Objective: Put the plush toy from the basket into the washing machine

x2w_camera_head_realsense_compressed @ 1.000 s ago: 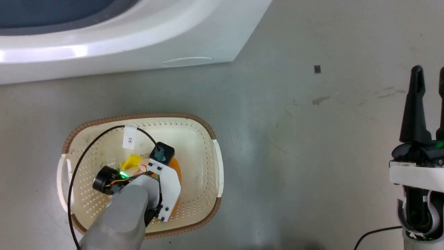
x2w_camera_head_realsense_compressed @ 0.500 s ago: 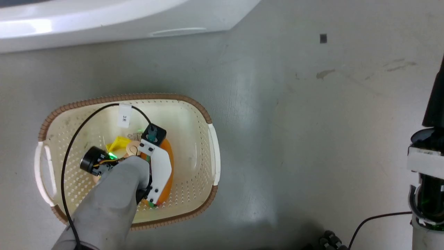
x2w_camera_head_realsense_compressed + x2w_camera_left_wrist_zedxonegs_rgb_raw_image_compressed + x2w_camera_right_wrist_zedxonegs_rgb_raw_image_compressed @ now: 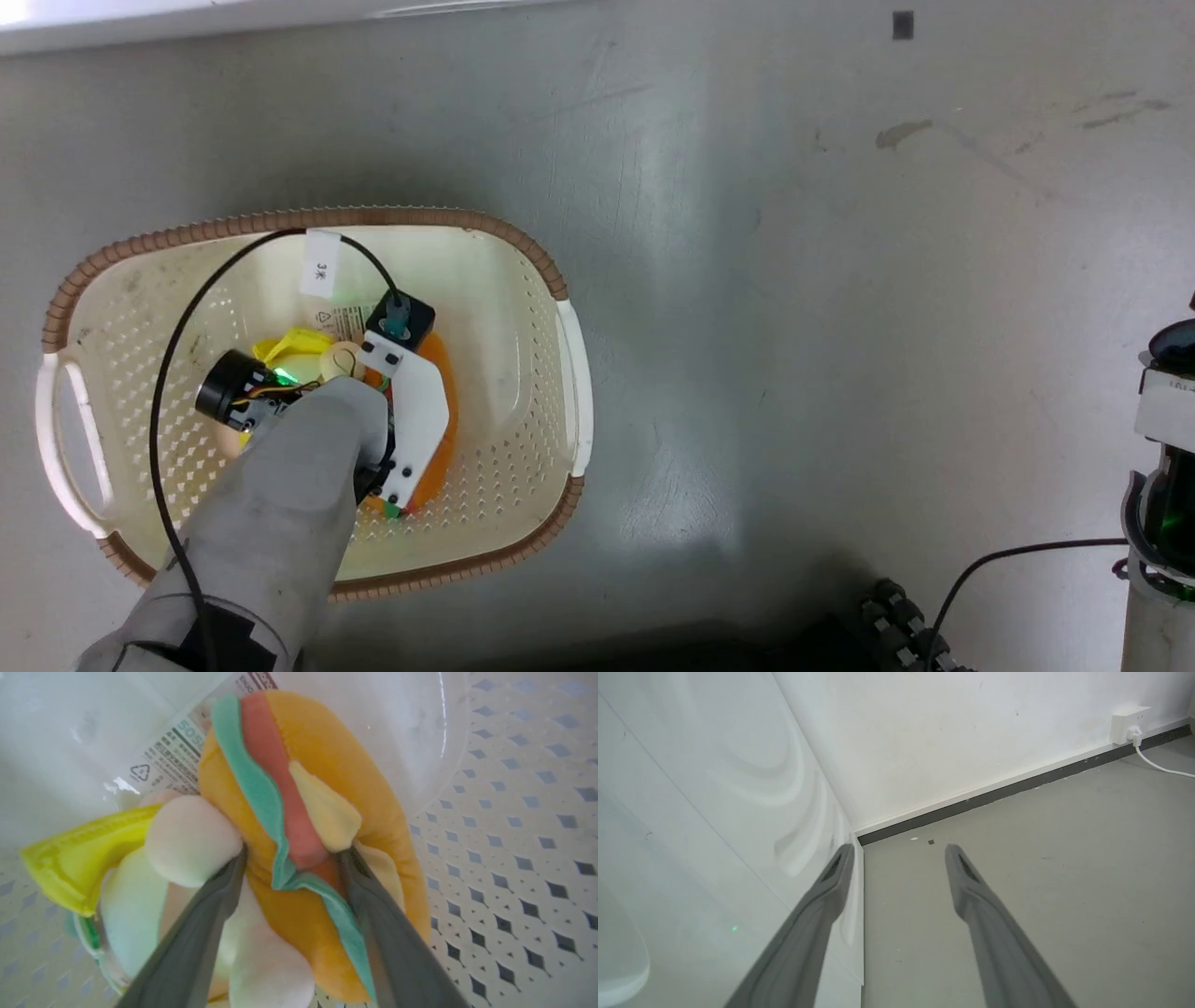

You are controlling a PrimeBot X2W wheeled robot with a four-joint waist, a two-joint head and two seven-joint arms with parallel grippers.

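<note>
Inside the basket (image 3: 523,252), your left claw (image 3: 289,858) is open around the plush toy (image 3: 322,770); your right claw (image 3: 899,851) hangs released beside the washing machine (image 3: 714,812).

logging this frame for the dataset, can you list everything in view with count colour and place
plush toy: 1, orange body with green, pink and yellow parts, lying in the basket between the left claw's fingers
hang tag: 1, yellow, beside the toy
basket: 1, cream with brown rim and white handles, on the floor
label sticker: 1, white with print, basket bottom, partly under the toy
washing machine: 1, white, left of the right wrist view
floor: grey
wall socket: 1, white, low on the wall, white cable plugged in
left claw: dark fingers open around the toy
right claw: dark fingers apart, holding nothing
</note>
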